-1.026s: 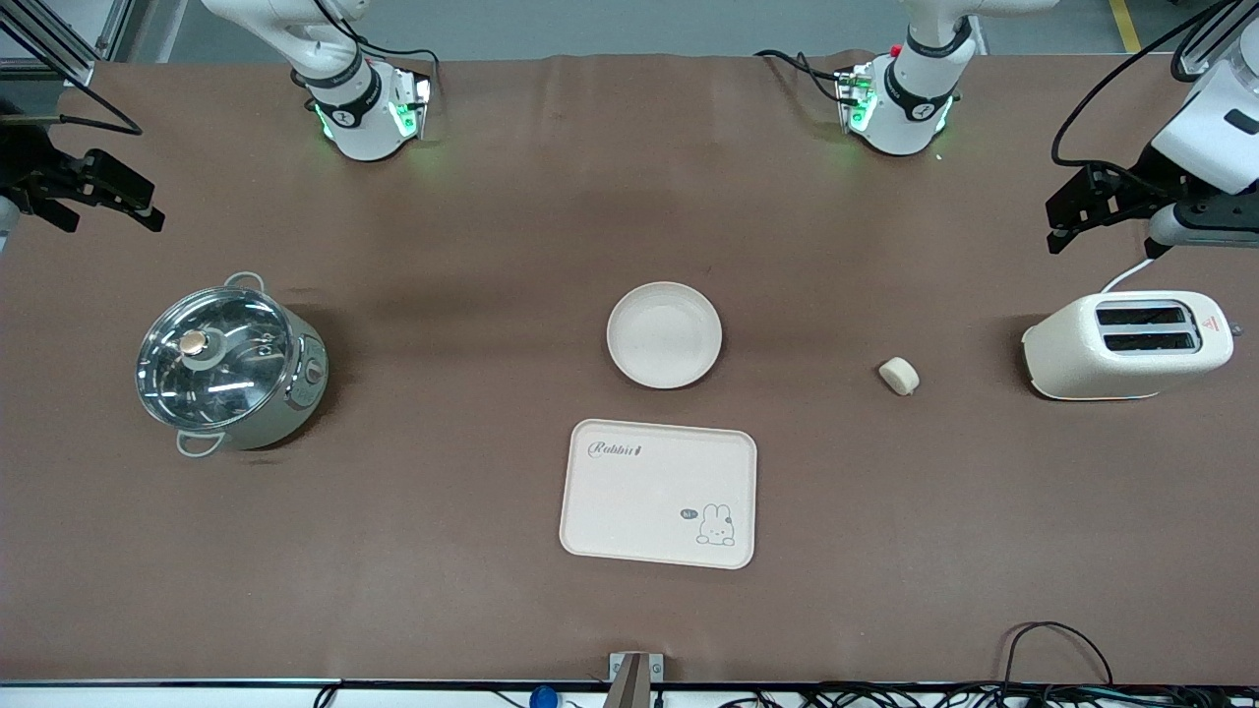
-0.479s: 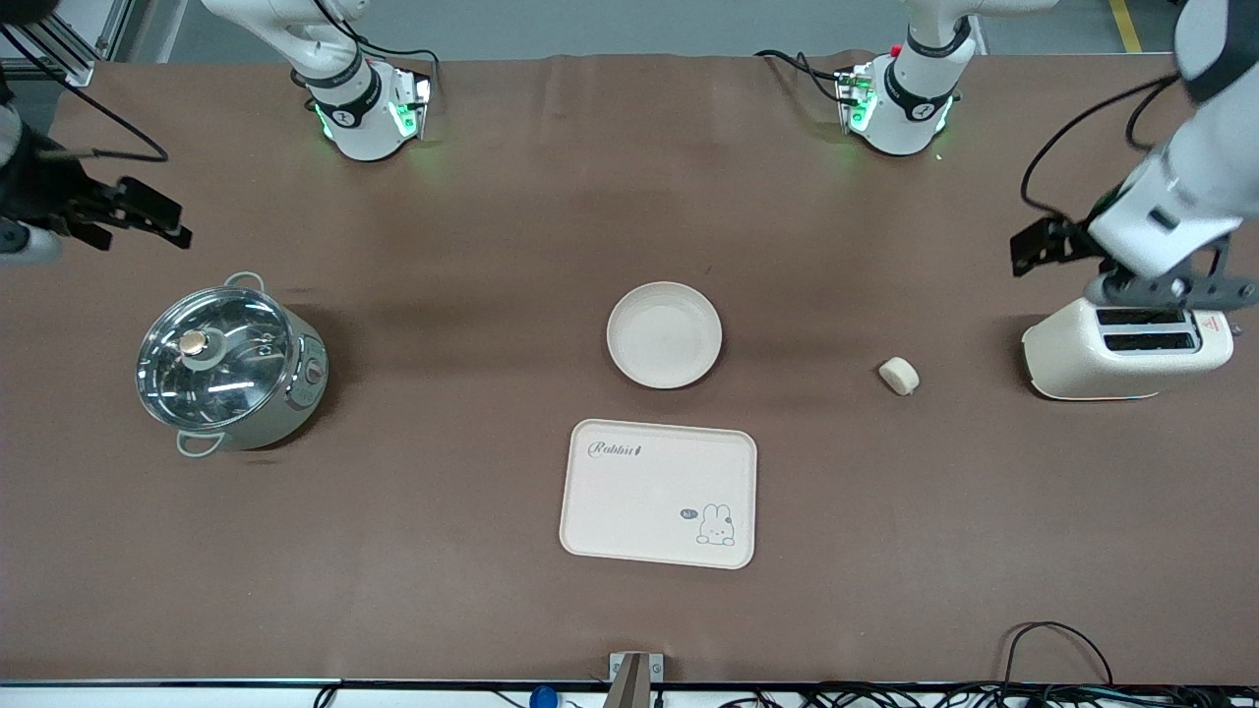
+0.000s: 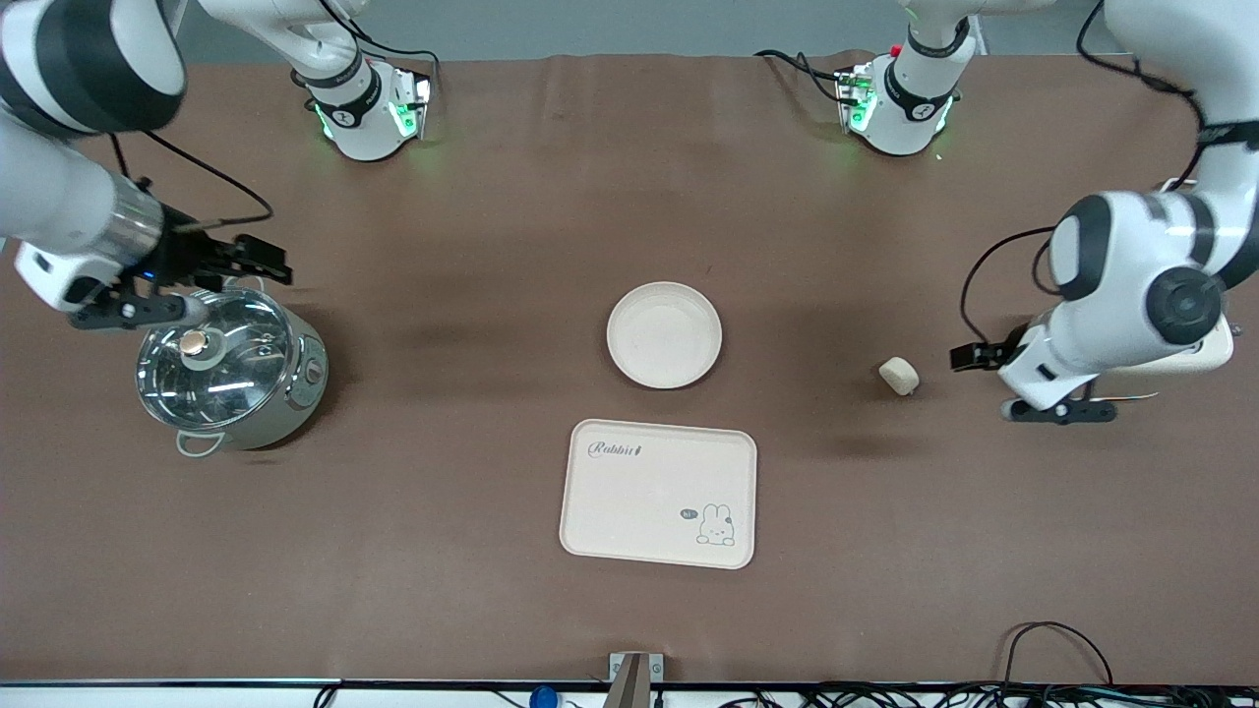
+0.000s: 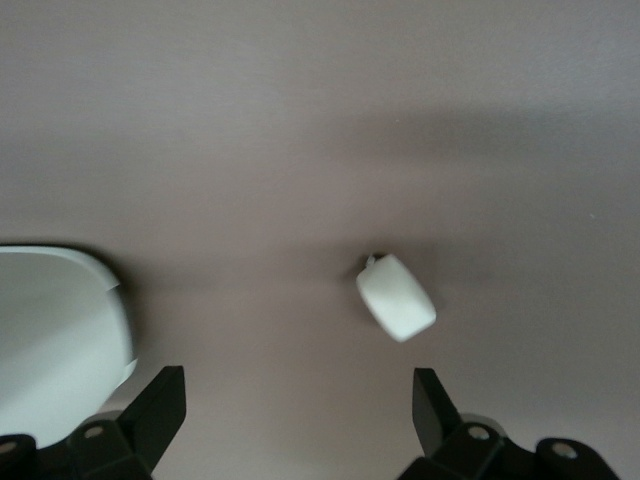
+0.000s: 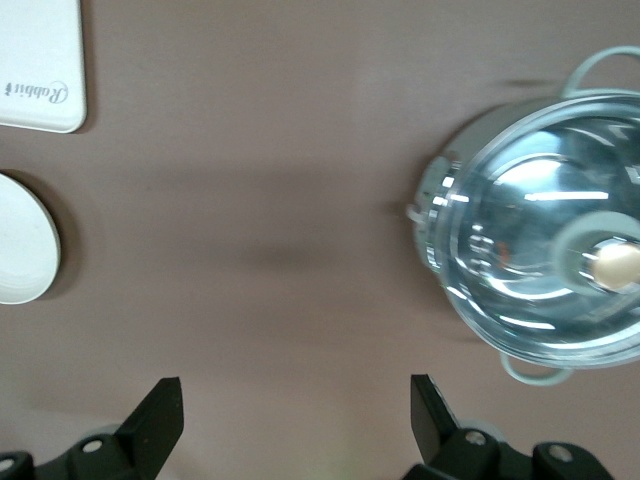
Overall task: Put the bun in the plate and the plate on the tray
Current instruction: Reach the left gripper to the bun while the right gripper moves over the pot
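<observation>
- The left gripper [image 3: 984, 379] is still well above the table and coming down, just beside the bun [image 3: 898, 376] on the toaster's [image 3: 1195, 362] side; its fingers [image 4: 150, 410] are seen spread wide in the left wrist view, with nothing between them.
- The bun [image 4: 396, 296] is seen lying on the bare cloth ahead of the spread fingers, not yet between them; the plate [image 3: 664, 334] lies well apart from it, toward the table's middle.
- The right gripper [image 3: 211, 270] is held over the pot's [image 3: 228, 369] rim, fingers [image 5: 155, 420] likewise spread and empty.
- The tray [image 3: 658, 494] is well apart from both grippers and lies nearer to the front camera than the plate.
- Risk, as a judgement: the rounded bun could be nudged and rolled away if one finger touches it first, or squashed by too firm a pinch.
- The left arm's bulk near the toaster could be knocked against it.
- Counted: one bun, one plate, one tray, one pot, one toaster, two grippers.
</observation>
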Motion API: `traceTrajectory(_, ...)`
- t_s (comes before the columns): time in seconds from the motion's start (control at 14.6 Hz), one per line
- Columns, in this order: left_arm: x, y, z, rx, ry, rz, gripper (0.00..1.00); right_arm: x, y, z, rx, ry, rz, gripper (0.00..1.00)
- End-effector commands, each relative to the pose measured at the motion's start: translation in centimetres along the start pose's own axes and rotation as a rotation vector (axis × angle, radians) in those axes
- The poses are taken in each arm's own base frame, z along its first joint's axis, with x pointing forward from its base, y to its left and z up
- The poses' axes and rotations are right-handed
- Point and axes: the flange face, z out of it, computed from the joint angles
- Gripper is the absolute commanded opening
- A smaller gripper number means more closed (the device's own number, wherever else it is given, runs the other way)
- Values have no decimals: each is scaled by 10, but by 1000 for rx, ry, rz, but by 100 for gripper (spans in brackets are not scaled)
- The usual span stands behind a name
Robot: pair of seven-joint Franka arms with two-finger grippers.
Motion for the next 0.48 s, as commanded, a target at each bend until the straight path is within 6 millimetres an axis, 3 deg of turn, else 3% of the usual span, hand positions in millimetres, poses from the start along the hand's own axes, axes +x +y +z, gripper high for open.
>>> traceTrajectory(0.0,5,5,52,-30,9,-17,100,1,-21,36,45,5,49,100)
traceTrajectory(0.14,3,5,75,-53,29,-36,100,0,-37,69,96,20,77,100)
traceTrajectory(0.41,3,12,94,-128,12,-85,100,3,-72,136,159,63,119,100)
